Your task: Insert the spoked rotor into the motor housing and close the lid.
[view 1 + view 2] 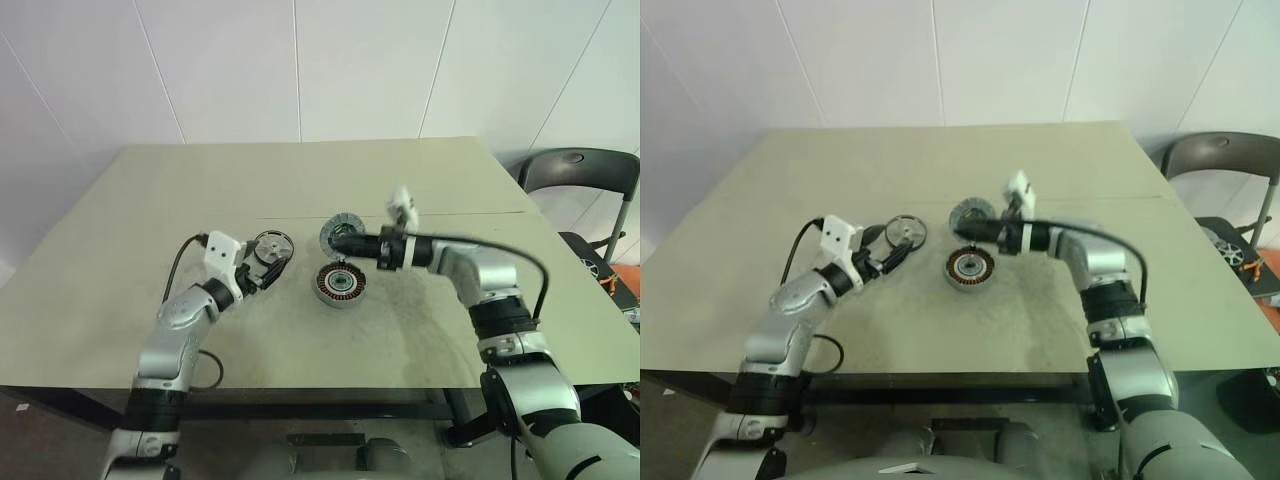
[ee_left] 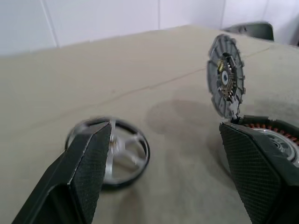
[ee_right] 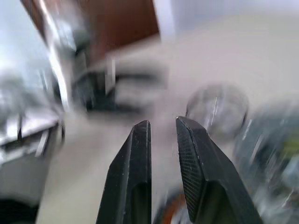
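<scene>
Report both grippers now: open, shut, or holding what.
Left gripper: open, empty, close to the dark-rimmed spoked rotor lying on the table.
Right gripper: slightly open, empty, near the light grey round metal lid, which stands upright at the copper-wound motor housing.

Near frame centre on the tan table: motor housing (image 1: 340,285), squat silver-rimmed cylinder, copper windings ringing a central hole, lying flat and open. Just above it, lid (image 1: 340,233), grey ribbed disc, raised off the table and tipped on edge. Left of centre, spoked rotor (image 1: 271,247), dark rim, silver spokes, flat on the table.
</scene>
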Controlling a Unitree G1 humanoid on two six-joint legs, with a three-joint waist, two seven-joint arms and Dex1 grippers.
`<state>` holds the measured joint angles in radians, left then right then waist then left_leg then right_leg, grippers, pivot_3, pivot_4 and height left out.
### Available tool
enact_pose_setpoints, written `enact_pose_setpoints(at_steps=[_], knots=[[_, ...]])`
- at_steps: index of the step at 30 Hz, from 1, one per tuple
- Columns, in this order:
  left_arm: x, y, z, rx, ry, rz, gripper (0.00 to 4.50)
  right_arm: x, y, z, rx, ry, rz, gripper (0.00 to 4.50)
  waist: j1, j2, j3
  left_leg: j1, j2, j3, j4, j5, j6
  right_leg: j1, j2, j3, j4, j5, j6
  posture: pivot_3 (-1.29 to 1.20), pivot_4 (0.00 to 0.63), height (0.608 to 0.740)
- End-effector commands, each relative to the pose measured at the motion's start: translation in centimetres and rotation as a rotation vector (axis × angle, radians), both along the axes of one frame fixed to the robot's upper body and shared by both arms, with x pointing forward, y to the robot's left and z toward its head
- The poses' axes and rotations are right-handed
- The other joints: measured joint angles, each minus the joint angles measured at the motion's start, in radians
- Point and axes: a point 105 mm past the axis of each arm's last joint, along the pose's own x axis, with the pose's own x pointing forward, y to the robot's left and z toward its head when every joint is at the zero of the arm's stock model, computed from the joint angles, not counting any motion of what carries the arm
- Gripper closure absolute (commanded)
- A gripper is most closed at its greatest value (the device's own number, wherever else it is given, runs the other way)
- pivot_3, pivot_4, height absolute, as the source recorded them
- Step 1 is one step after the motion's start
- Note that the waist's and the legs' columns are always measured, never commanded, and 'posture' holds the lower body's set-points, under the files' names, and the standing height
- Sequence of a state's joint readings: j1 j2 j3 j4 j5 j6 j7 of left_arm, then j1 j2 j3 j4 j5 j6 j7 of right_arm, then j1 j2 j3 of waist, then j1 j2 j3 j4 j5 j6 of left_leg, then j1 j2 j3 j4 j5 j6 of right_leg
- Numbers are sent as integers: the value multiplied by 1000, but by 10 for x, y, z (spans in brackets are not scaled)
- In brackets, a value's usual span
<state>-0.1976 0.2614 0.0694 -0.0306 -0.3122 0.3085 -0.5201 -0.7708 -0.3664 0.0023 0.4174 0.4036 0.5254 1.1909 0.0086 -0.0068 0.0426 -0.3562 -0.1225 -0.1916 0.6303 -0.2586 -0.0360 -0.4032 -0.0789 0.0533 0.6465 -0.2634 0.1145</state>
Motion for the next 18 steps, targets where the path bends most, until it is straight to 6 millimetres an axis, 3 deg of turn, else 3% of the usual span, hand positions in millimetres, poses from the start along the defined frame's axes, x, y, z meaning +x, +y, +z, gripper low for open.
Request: enact_pose_setpoints(at_steps=[1,6,9,16,18], knots=[[-10,11,21,-151,-34,49,573,0,-1,13,24,-36,7,3600,2,0,0,0,0,0,0,0,0,0,0,0,0,0,0,0,0,740],[-29,25,23,-330,25,133,573,-2,0,12,28,-27,15,3600,3,0,0,0,0,1,1,0,0,0,0,0,0,0,0,0,0,740],[-35,30,11,-372,113,184,573,-2,4,13,34,-27,24,3600,3,0,0,0,0,1,1,0,0,0,0,0,0,0,0,0,0,740],[-16,45,-11,-413,304,354,573,-1,6,13,31,-30,23,3600,5,0,0,0,0,0,1,0,0,1,0,0,0,0,0,0,0,740],[-6,43,-9,-398,306,354,573,-1,6,12,32,-30,18,3600,5,0,0,0,0,0,1,0,0,1,0,-1,0,0,0,0,0,740]])
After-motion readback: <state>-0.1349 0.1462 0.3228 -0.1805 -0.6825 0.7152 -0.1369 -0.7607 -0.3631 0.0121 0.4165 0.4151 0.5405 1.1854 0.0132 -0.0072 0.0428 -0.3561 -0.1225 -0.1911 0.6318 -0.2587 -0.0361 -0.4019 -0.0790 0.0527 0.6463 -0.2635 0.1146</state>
